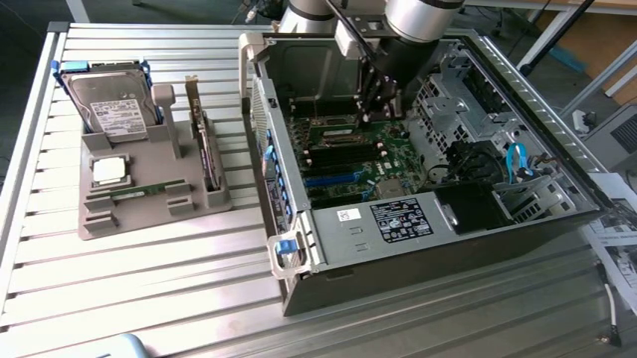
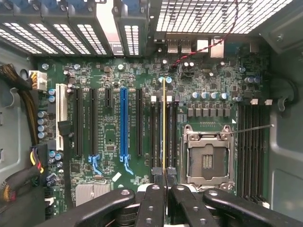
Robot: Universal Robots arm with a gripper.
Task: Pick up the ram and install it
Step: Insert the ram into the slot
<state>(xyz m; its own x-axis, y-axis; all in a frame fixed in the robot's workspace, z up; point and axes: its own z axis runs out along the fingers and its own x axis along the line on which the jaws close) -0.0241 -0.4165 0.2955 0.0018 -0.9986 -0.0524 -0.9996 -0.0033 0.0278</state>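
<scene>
Open case top; ram between tight neighbouring slots, CPU socket close beside

Ram sits edge-on, just a thin yellow line with its chips hidden and one end buried in the gripper, whose body and the arm get chopped by the frame edges.

The open computer case lies on the slatted table. The parts holder sits beside it on the exterior view's left. The holder carries the hard drive at its far end. The expansion card stands on the holder's side nearest the case, and the processor chip lies in front of the drive. Inside the case, the gripper holds the ram edge-on over the motherboard, in line with the memory slots between the expansion slots and the CPU socket.
</scene>
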